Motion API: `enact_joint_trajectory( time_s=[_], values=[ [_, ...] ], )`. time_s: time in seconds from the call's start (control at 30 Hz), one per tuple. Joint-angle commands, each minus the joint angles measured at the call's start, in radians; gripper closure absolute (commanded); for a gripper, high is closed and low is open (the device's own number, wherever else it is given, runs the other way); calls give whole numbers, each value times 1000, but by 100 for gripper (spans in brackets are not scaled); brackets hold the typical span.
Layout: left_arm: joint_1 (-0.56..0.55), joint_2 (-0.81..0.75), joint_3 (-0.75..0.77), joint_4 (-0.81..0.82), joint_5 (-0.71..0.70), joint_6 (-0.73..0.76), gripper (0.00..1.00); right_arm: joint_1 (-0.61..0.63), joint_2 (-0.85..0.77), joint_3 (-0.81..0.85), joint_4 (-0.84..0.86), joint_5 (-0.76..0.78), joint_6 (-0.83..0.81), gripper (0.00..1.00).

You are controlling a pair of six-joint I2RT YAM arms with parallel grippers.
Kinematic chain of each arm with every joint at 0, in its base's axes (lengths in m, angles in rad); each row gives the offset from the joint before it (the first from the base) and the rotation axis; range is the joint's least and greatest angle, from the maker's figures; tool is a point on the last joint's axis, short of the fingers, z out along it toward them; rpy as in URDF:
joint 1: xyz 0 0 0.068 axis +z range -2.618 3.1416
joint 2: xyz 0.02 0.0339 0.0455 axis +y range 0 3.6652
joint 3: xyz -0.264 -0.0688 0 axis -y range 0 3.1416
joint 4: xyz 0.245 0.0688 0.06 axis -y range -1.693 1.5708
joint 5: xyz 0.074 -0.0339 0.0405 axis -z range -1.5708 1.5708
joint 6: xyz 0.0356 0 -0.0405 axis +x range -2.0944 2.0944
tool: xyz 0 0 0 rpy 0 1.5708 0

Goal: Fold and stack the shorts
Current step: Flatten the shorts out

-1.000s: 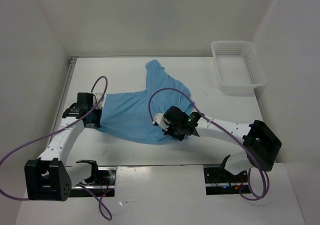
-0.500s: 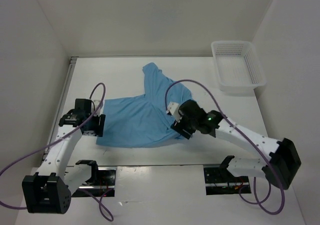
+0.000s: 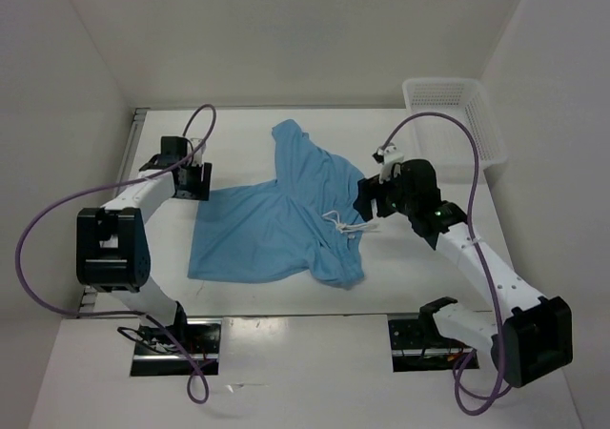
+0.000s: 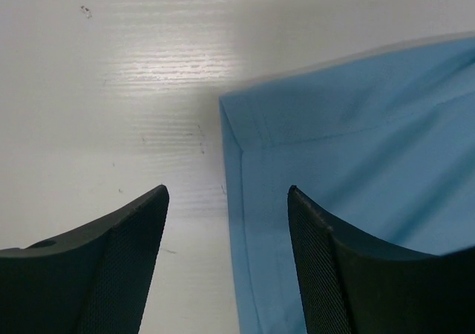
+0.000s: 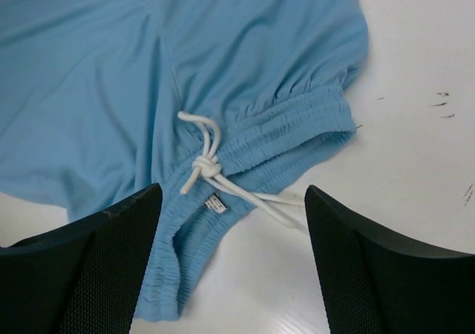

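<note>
The light blue shorts lie spread on the white table, one leg reaching toward the back, the gathered waistband at the near right. The white drawstring trails off the fabric. My left gripper stands open at the shorts' far-left corner; in the left wrist view the hem corner of the shorts lies below my left gripper, not gripped. My right gripper hangs open beside the waistband; the right wrist view has the knotted drawstring below my right gripper.
A white mesh basket stands at the back right of the table. White walls close in the left, back and right sides. Purple cables loop off both arms.
Both grippers opened and let go of the shorts, which now lie flat. The left arm drew back toward the far left; the right arm moved right and farther away.
</note>
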Motion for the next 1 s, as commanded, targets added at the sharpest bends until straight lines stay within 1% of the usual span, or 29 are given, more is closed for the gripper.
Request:
enact_joint_trajectory(
  time_s=[0.0,0.03,0.07,0.1,0.13,0.17,0.2,0.23,0.27,0.3,0.33,0.4,0.43,0.47,0.5,0.57,0.6,0.63,0.7,0.73,0.77,0.83,0.87,0.97],
  values=[
    [-11,70,30,83,-15,3,27,14,-33,4,41,98,91,18],
    [-11,97,69,83,-15,3,26,14,59,16,41,132,115,20],
    [-11,124,91,83,-24,3,26,14,114,33,31,206,149,25],
    [-11,171,109,83,-24,3,26,14,171,66,31,248,211,28],
    [-11,188,123,83,-24,3,26,14,275,82,31,285,238,30],
    [-11,199,123,102,-24,3,26,14,317,105,54,358,261,32],
    [-11,210,123,118,-34,3,26,14,352,105,79,386,285,32],
    [-11,210,114,132,-34,3,26,-1,385,119,131,387,321,32],
    [-22,210,114,142,-34,3,26,-32,444,119,157,361,330,32],
    [-22,219,102,142,-34,3,26,-44,474,146,178,303,341,32],
    [-34,228,85,154,-34,3,26,-55,503,160,194,284,341,32],
    [-34,237,65,177,-45,3,26,-74,589,201,194,285,353,33],
    [-34,259,54,201,-63,3,29,-83,645,229,151,285,353,34],
    [-34,269,54,201,-64,3,29,-83,667,247,151,285,353,35],
    [-34,280,54,212,-74,3,35,-103,687,272,134,270,353,37],
    [-34,311,63,212,-85,3,43,-112,722,303,113,256,342,44],
    [-34,311,79,212,-85,3,55,-112,753,333,113,256,332,51],
    [-34,323,79,212,-85,3,60,-112,767,349,104,247,332,66],
    [-34,332,91,212,-85,3,72,-112,805,396,94,235,318,84],
    [-34,332,100,212,-97,3,85,-121,814,408,85,235,318,100],
    [-34,332,100,212,-106,3,90,-121,814,419,85,245,318,100],
    [-34,332,119,201,-134,3,94,-140,814,429,85,265,329,100],
    [-34,332,119,189,-143,3,95,-140,805,429,85,302,329,100],
    [-14,332,119,174,-168,3,95,-140,767,419,106,325,316,100]
  ],
)
